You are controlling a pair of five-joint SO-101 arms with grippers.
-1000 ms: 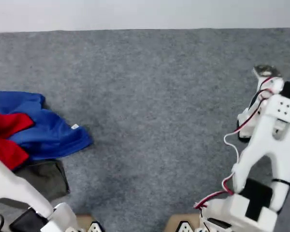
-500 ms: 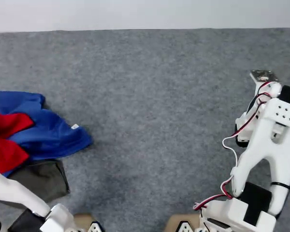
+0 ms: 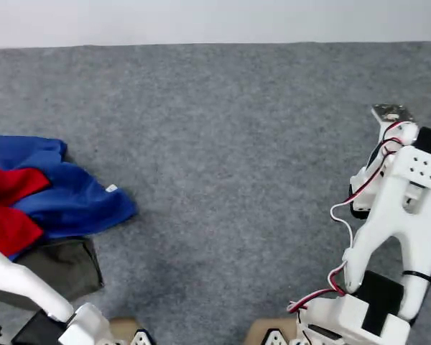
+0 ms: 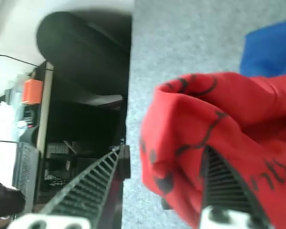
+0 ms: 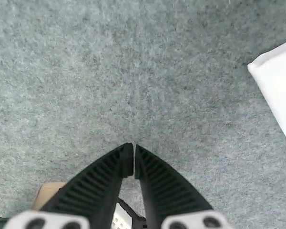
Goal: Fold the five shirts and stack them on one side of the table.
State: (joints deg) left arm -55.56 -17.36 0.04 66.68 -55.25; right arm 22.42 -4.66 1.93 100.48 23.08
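The shirts lay in a loose heap at the left edge of the desk, except a white one that lay folded on the right side. A red shirt sat on top, over a blue shirt that spread toward the middle, and a dark shirt lay flatter at the near end.

The left end effector was spread wide right at the red shirt. A bunched fold of the cloth sat in the gap against one finger, and the other finger stood clear of it toward the desk's edge, so nothing was pinched yet. The red shirt was crumpled, with no clear long axis, though the heap as a whole ran from far to near along that edge.

The right end effector was pressed together on nothing, over bare desk well away on the opposite side. The left arm was plainly the nearer one (the right would have had to cross the whole desk). The next move probably called for closing on that fold and drawing the red shirt out toward the open middle.
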